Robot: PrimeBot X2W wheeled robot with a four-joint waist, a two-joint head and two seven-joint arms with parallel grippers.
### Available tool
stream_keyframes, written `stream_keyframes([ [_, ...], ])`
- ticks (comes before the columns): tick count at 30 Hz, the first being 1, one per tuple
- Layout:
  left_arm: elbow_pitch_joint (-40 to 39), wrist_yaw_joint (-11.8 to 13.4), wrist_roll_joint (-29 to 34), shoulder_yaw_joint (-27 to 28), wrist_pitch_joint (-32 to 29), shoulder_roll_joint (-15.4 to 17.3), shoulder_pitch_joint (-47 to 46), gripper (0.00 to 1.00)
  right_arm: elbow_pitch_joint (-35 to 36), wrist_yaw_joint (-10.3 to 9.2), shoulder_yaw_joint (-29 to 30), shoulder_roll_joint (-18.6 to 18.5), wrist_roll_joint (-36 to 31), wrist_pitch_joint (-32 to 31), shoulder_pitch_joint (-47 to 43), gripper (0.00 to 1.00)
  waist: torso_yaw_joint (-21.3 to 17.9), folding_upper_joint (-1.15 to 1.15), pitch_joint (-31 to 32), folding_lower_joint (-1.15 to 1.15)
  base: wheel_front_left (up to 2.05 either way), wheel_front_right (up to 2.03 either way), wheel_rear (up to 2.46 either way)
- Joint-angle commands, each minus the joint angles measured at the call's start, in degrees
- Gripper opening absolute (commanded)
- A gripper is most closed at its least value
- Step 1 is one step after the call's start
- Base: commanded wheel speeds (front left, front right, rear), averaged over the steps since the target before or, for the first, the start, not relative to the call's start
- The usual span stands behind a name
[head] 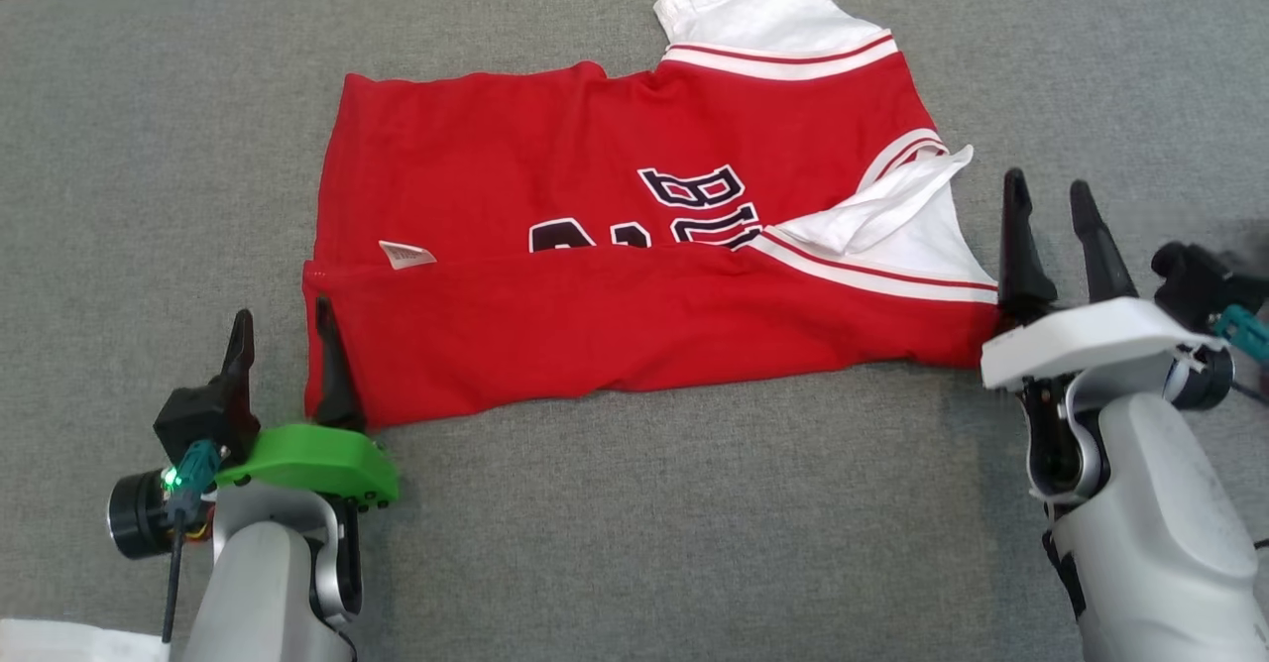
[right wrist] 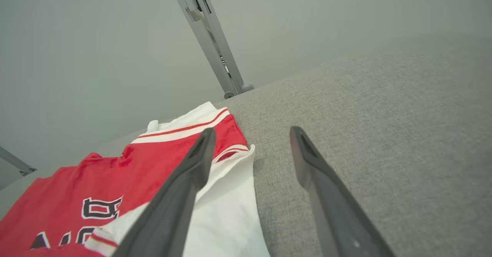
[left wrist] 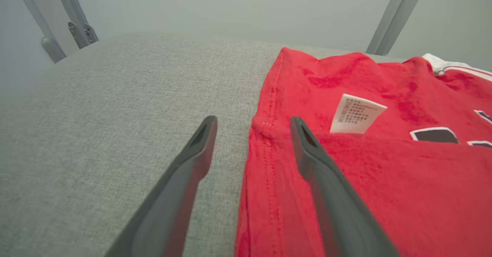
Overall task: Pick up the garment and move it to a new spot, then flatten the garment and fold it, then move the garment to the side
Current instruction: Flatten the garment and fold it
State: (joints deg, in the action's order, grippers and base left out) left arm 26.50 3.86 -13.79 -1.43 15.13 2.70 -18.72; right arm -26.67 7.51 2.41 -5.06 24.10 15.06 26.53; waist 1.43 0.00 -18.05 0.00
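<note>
Red-and-white garment (head: 595, 365) lies half-folded on grey table (head: 149, 147); left gripper (head: 282, 310) spread wide, empty, at garment's hem corner; right gripper (head: 1046, 181) wide, empty, just beside garment's sleeve end.

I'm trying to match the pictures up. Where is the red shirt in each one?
Head view: the red shirt lies across the middle, partly folded.
Left wrist view: it covers the right half.
Right wrist view: it sits at the lower left.
Shared landmark: its white sleeve with red stripes, at the top, the far right and the middle, in that order.
</note>
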Motion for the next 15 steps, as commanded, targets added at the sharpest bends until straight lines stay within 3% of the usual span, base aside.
stream_keyframes([
  [1,-0.68,0.26,-0.03,-0.39,-0.02,0.37,1.36,1.0,0.69,-0.04,-0.72,-0.19,0.28,0.13,-2.06,1.0,-0.22,0.0,0.34,0.0,0.0,0.0,0.0],
  [8,-2.57,1.3,-2.41,-3.14,-0.02,0.35,6.57,1.0,2.39,-0.03,-5.58,-0.74,1.82,0.13,-9.46,1.0,-1.08,0.0,1.12,0.0,0.0,0.0,0.0],
  [15,-2.45,1.21,-2.84,-4.84,-0.02,0.38,6.2,1.0,-0.08,-0.03,-6.1,-0.78,2.01,0.13,-11.15,1.0,-0.7,0.0,0.98,0.0,0.0,0.0,0.0],
])
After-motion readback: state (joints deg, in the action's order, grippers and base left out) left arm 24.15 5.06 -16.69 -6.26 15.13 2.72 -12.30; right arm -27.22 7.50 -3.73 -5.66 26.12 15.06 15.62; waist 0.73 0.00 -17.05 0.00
